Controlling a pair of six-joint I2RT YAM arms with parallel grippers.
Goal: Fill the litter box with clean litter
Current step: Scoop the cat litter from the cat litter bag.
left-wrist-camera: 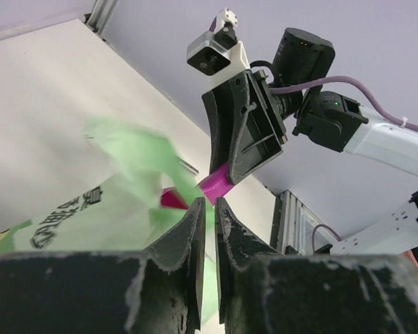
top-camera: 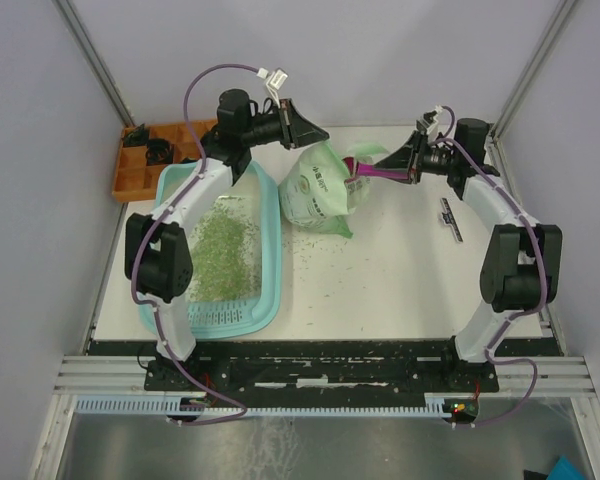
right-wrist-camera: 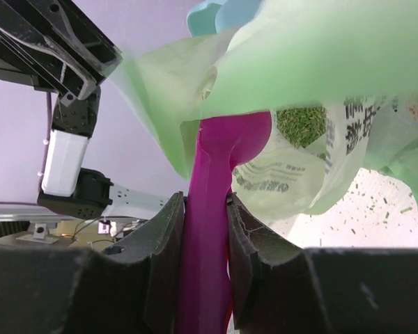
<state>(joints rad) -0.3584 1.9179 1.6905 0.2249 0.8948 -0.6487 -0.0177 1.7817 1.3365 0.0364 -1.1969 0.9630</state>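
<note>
The light teal rectangular plastic litter box [top-camera: 225,318] lies on the left side of the white table [top-camera: 410,280], with its ribbed slotted ledge at the near end. The litter [top-camera: 220,250], tiny pale green granules, covers the middle of its whitish floor in a thin loose layer. Some granules are scattered on the table to the right of the box.

Just beside the far right corner of the box there is a light green and white printed plastic bag [top-camera: 315,195]. It carries dark printed characters on its white part, but they are too small and tilted to read. A magenta plastic scoop [top-camera: 372,172] goes into its open mouth from the right.

The right gripper [top-camera: 398,162] is closed on the handle of the scoop, with both fingers pressed on its sides. The right arm is bent at the elbow near the right edge, and its wrist points left.

The left arm reaches over the box to the far side, and the left gripper [top-camera: 315,132] points right, above the bag top. Its jaws are only a narrow slit apart. Green film shows in the slit, and I cannot tell if they pinch it.

An orange compartmented tray [top-camera: 140,175] sits at the far left corner. A small black and white label strip [top-camera: 450,218] lies on the right, and its writing is unreadable
</note>
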